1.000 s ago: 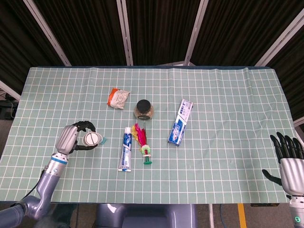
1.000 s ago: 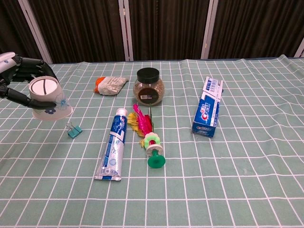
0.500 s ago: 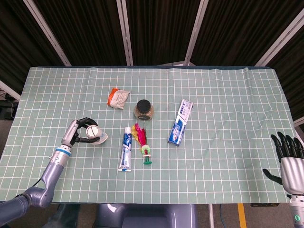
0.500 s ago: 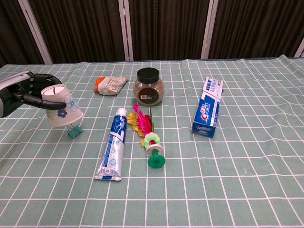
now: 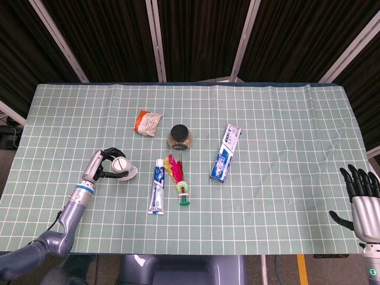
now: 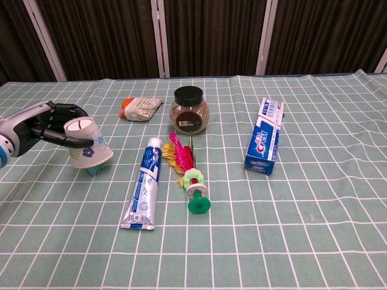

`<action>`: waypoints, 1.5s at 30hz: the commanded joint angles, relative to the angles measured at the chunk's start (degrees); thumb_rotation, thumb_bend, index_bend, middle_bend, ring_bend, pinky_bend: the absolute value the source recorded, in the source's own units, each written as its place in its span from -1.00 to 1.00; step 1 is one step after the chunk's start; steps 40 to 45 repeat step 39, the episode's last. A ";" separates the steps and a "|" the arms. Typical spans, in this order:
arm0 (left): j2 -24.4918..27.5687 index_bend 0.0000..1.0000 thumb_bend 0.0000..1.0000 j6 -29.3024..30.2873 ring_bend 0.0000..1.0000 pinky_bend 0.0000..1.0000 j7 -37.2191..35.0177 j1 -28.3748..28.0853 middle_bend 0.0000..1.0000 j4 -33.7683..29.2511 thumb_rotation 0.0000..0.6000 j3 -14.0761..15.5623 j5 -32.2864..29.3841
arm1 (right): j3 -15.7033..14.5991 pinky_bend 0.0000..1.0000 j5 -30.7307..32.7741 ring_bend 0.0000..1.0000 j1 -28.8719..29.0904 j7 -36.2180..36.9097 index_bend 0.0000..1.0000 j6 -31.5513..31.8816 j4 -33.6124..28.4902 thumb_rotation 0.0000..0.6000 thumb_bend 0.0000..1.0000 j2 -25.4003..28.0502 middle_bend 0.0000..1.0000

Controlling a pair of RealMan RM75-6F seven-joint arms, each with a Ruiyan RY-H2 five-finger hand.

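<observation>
Chest view shows my left hand (image 6: 51, 124) gripping the upside-down paper cup (image 6: 86, 149), tilted over the teal binder clip (image 6: 92, 171) directly beneath.

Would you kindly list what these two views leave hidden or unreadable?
- Binder clip: chest view, mostly hidden under the paper cup that the left hand holds.
- Right hand: head view, cut off by the edge; absent from the chest view.
- Jar label: too small to read.
</observation>
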 commanded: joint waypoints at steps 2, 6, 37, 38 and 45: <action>-0.66 -0.07 -1.00 -1.06 -0.32 -0.19 0.10 -0.23 -0.25 0.81 1.00 0.27 -0.31 | 0.01 -1.00 0.05 -1.00 0.00 0.20 -1.00 -0.05 0.01 1.00 -1.00 0.09 -1.00; -0.83 -0.17 -1.00 -1.57 -0.49 -0.42 0.36 -0.27 -0.39 1.19 1.00 0.55 -0.30 | -0.02 -1.00 0.09 -1.00 0.03 0.26 -1.00 -0.13 -0.01 1.00 -1.00 0.15 -1.00; 23.14 -1.00 -1.00 28.62 -1.00 -1.00 58.90 16.43 -1.00 -28.86 1.00 4.69 2.86 | -0.43 -1.00 -2.49 -1.00 -0.36 0.22 -1.00 1.84 -1.70 1.00 -1.00 0.80 -1.00; 24.04 -1.00 -1.00 29.14 -1.00 -1.00 60.69 17.19 -1.00 -30.96 1.00 4.98 2.29 | -0.43 -1.00 -2.55 -1.00 -0.36 0.21 -1.00 1.87 -1.74 1.00 -1.00 0.81 -1.00; 24.85 -1.00 -1.00 29.53 -1.00 -1.00 62.04 17.79 -1.00 -32.66 1.00 5.30 2.03 | -0.40 -1.00 -2.65 -1.00 -0.33 0.20 -1.00 1.92 -1.81 1.00 -1.00 0.82 -1.00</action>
